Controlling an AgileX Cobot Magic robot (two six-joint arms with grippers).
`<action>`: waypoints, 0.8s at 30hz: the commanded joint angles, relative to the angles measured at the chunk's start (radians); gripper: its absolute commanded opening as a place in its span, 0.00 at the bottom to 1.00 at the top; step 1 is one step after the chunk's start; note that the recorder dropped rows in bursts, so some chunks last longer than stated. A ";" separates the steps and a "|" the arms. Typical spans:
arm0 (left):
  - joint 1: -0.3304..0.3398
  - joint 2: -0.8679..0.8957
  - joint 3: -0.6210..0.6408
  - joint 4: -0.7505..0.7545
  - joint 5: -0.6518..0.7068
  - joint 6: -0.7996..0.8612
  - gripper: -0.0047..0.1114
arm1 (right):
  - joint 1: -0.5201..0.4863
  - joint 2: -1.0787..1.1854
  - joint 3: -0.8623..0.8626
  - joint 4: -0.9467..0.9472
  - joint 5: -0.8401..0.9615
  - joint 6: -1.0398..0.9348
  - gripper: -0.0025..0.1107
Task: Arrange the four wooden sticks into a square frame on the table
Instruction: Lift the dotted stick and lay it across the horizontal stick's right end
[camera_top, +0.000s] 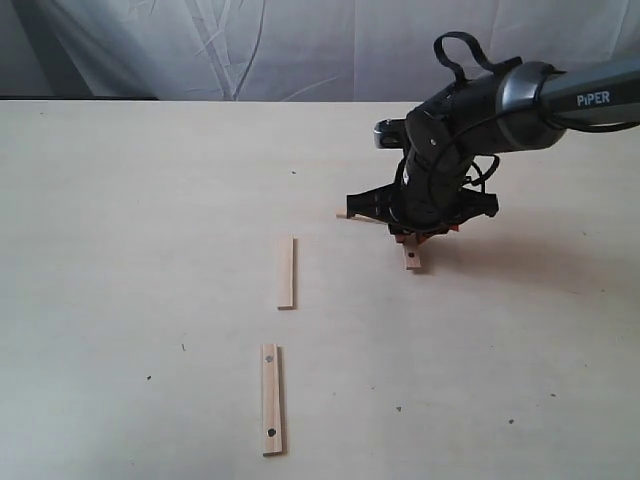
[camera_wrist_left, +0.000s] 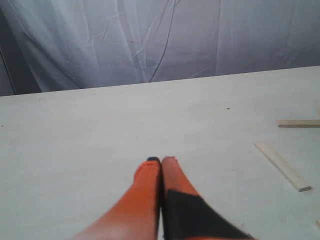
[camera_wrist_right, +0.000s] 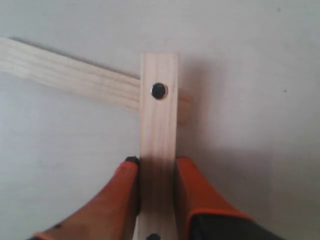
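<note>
My right gripper (camera_wrist_right: 157, 162) is shut on a holed wooden stick (camera_wrist_right: 159, 115), its orange fingers (camera_wrist_right: 125, 190) pressed to both long edges. The stick's holed end lies across the end of a plain stick (camera_wrist_right: 70, 75), forming a corner. In the exterior view this gripper (camera_top: 415, 238) points down at the table (camera_top: 150, 200), with the held stick (camera_top: 411, 259) and the plain stick's end (camera_top: 346, 214) showing beside it. Another plain stick (camera_top: 287, 272) and a second holed stick (camera_top: 271, 399) lie apart to the left. My left gripper (camera_wrist_left: 161, 161) is shut and empty above bare table.
A wrinkled white cloth (camera_top: 250, 45) hangs behind the table's far edge. The left wrist view shows two pale strips (camera_wrist_left: 282, 165) (camera_wrist_left: 299, 123) off to one side. Small dark specks (camera_top: 398, 408) dot the tabletop. The left arm is out of the exterior view.
</note>
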 joint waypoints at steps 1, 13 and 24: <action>-0.002 -0.005 0.005 0.001 -0.012 -0.001 0.04 | -0.008 -0.003 -0.005 0.010 -0.015 -0.007 0.11; -0.002 -0.005 0.005 0.001 -0.012 -0.001 0.04 | -0.008 -0.003 -0.005 0.038 -0.024 0.001 0.33; -0.002 -0.005 0.005 0.001 -0.012 -0.001 0.04 | -0.109 -0.179 -0.003 0.312 0.124 -0.103 0.25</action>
